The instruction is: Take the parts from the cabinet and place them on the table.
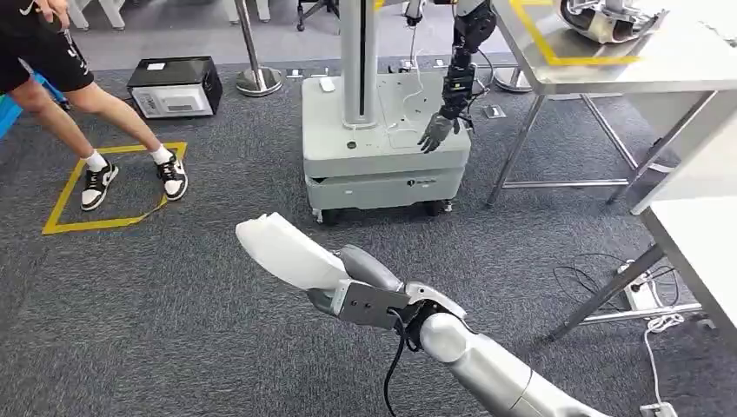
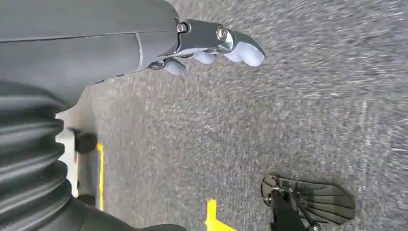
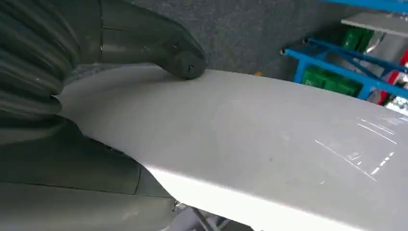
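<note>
Right hand (image 1: 369,291) fingers (image 3: 185,60) around white part (image 1: 282,252); left hand (image 2: 211,45) curled, empty; wheeled grey base (image 1: 382,148) ahead.

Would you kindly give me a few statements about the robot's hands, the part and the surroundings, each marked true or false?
1. The right hand holds a white part. True.
2. The left hand holds a part too. False: it holds nothing, above grey carpet.
3. The white part lies on the table. False: it is held above the carpet.
4. A person stands by a yellow floor marking. True.
</note>
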